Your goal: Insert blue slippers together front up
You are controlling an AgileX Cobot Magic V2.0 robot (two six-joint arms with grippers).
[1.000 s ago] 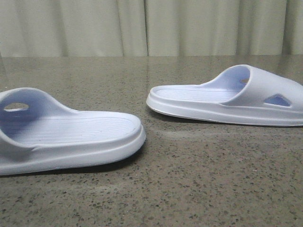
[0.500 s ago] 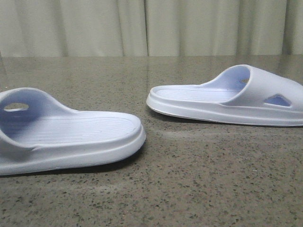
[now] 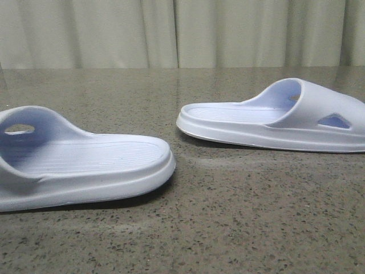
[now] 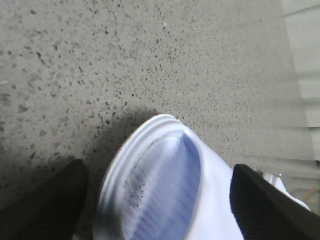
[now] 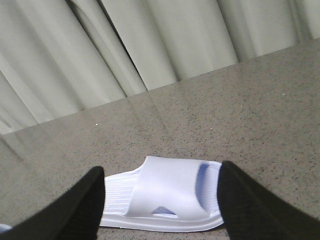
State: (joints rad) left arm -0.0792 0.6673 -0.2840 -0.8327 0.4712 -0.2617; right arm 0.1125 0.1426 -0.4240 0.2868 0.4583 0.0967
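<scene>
Two pale blue-white slippers lie sole down on the speckled table. The left slipper [image 3: 85, 162] is at the near left, strap at the left edge. The right slipper [image 3: 274, 117] lies farther back on the right, strap with a triangular cut-out at the right. Neither gripper shows in the front view. In the left wrist view my left gripper [image 4: 157, 202] is open, its black fingers either side of the left slipper's [image 4: 160, 185] rounded end. In the right wrist view my right gripper [image 5: 162, 205] is open above the right slipper [image 5: 165, 197], apart from it.
The grey speckled table [image 3: 228, 228] runs back to a pale curtain [image 3: 182, 31]. The table's far edge and curtain also show in the right wrist view [image 5: 150, 45]. A bare strip of table separates the two slippers.
</scene>
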